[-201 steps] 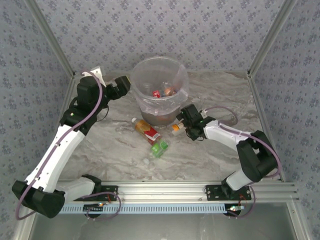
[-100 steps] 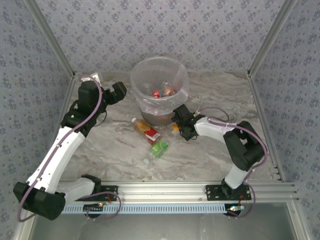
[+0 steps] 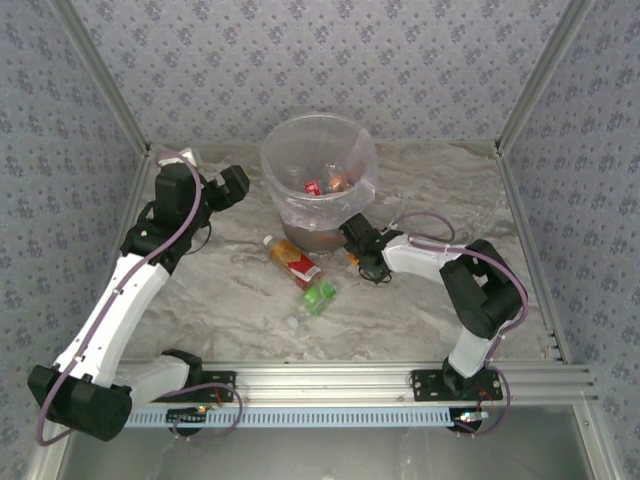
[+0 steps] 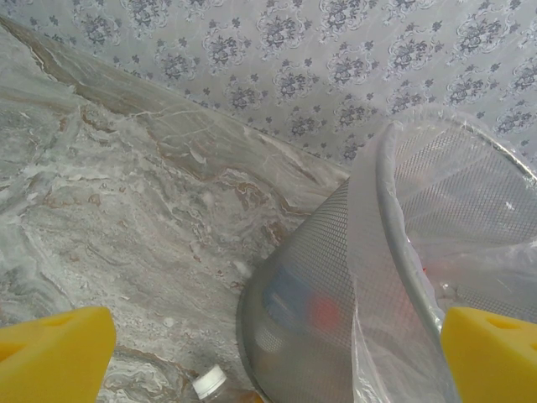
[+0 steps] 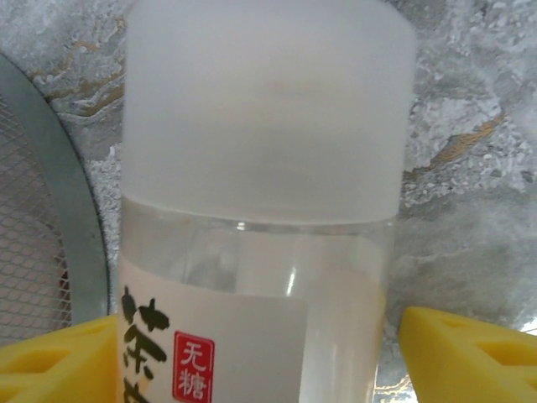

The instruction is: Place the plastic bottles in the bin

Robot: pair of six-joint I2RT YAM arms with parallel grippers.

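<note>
Your left gripper (image 3: pixel 236 184) is hanging spread wide and holding nothing, just left of the bin (image 3: pixel 272 150). In the left wrist view its yellow fingers (image 4: pixel 52 353) are standing far apart.

The bin is sitting at the far middle of the table (image 3: pixel 420 305), with a few bottles lying inside it. On the near side of it, a red-labelled bottle (image 3: pixel 291 259) is lying flat, its long axis running from far left to near right. A green-labelled bottle (image 3: pixel 320 296) is lying just near and right of that one. Both are resting between the arms, apart from either gripper.

Further right, your right gripper (image 3: pixel 357 243) is sitting low against the near right foot of the bin. The white-capped bottle (image 5: pixel 256 201) is lying between its fingers (image 5: pixel 466 353), long axis pointing straight out along the gripper and cap away from the wrist. The pads are sitting just beside the bottle's sides, and you cannot tell whether they are pinching it. I judge that the coming lift is turning on this straddle, with the bottle centred and the bin wall just to its left.
</note>
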